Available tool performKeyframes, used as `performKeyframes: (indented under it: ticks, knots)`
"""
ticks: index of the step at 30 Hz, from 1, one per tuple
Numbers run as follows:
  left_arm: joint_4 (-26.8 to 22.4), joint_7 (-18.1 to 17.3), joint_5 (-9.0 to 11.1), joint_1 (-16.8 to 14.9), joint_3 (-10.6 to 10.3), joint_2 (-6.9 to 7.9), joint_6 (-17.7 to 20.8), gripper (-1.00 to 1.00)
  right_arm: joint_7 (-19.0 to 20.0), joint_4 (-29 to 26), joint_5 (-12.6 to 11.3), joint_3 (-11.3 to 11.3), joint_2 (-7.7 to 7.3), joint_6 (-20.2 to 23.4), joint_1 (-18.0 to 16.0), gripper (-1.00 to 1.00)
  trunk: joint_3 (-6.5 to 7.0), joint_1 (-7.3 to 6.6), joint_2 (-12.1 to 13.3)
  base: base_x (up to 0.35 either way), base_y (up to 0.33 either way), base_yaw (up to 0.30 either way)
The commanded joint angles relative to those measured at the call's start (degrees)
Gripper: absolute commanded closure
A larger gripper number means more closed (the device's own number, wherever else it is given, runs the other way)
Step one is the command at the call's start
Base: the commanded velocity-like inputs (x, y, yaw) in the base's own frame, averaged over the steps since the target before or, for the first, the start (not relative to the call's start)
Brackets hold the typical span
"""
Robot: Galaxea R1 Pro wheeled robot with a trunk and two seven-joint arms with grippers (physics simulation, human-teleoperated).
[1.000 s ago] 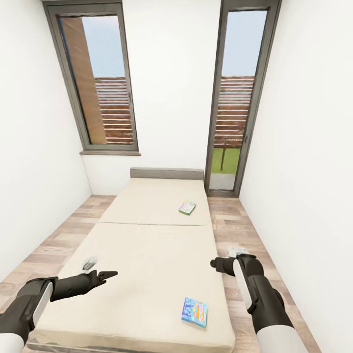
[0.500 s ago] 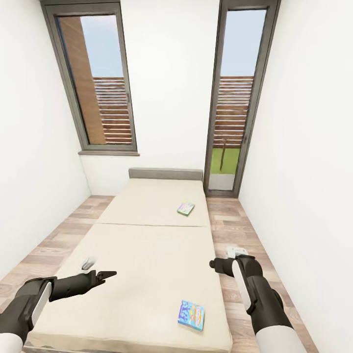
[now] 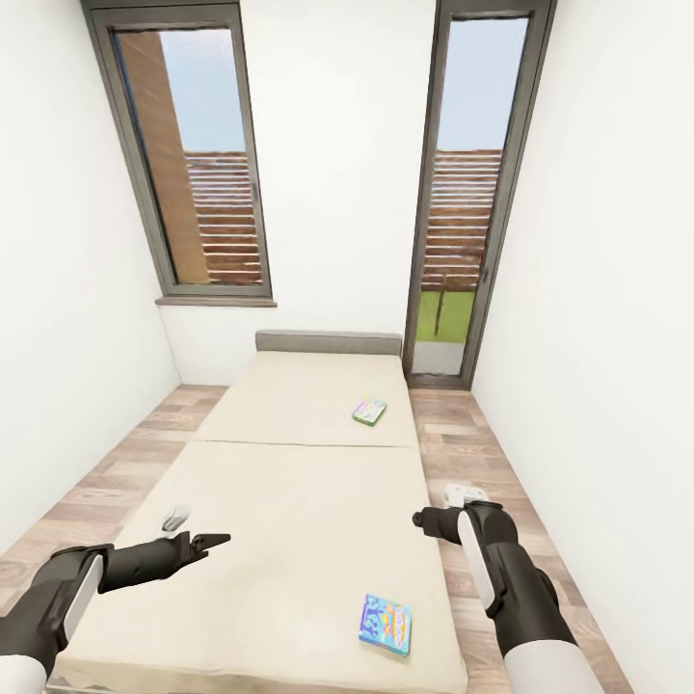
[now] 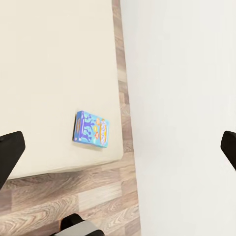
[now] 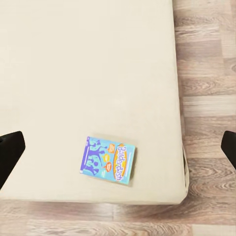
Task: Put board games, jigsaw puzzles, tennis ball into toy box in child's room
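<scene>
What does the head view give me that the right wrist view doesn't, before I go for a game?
Head view only: the green and white game far up the bed near the grey headboard, the two tall windows, both arms, and the left claw held over the mattress.

Right wrist view only: the blue game's cover close enough to read, "Balderdash", and the right claw's fingertips spread wide.

Both: the blue game lying flat near the bed's near right corner, and wood floor.

Left arm (image 3: 106, 567) is matte black with a white band by the elbow; right arm (image 3: 511, 578) black, with a white stripe and white upper sleeve.
</scene>
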Motion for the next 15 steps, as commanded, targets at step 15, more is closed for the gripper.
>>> performKeyframes:
  ticks: [15]
  knots:
    - [0.0,0.4,0.2,0.0,-0.1,-0.07,0.4,-1.00,-0.3,0.0,-0.2,-0.2,0.00,0.3,-0.1,-1.00,-0.14,0.04,-0.1,0.078,0.040,0.000]
